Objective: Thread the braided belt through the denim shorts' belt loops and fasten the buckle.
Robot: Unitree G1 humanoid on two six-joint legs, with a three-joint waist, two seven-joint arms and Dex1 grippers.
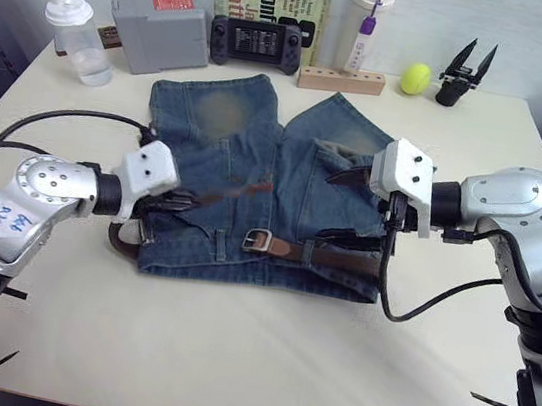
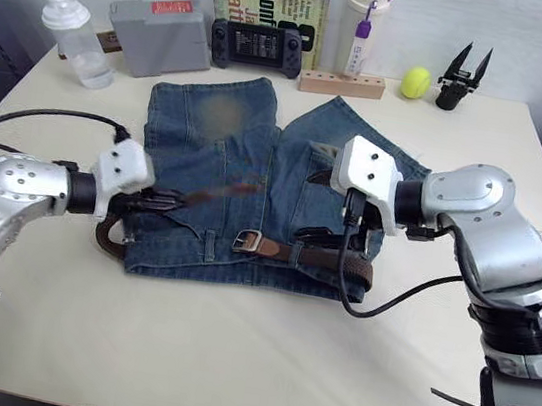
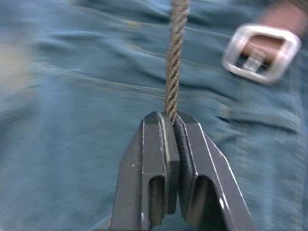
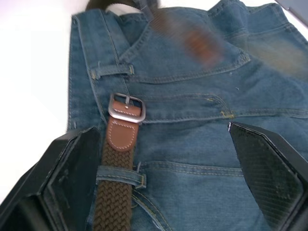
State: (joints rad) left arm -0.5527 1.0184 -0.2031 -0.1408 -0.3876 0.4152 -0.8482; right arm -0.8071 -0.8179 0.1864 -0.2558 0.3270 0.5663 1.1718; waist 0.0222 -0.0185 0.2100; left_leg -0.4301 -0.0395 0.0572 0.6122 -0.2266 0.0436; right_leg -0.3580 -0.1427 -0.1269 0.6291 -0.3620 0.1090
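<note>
The shorts [image 1: 255, 176] lie flat on the table [image 1: 259, 363], the belt [image 4: 115, 192] running along the waistband under a loop [image 4: 120, 176], its buckle [image 1: 257, 240] near the middle. The left gripper [image 3: 169, 126] pinches the belt's free end; the right gripper [image 4: 163, 168] hovers above, fingers spread wide.

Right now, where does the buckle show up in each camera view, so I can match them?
Left eye: buckle on the denim shorts' near waistband, mid-table.
Right eye: same spot.
Left wrist: beyond the shut left end effector, off to one side.
Right wrist: between the open fingers.
Shared landmark: the tan leather tab behind the buckle.
</note>
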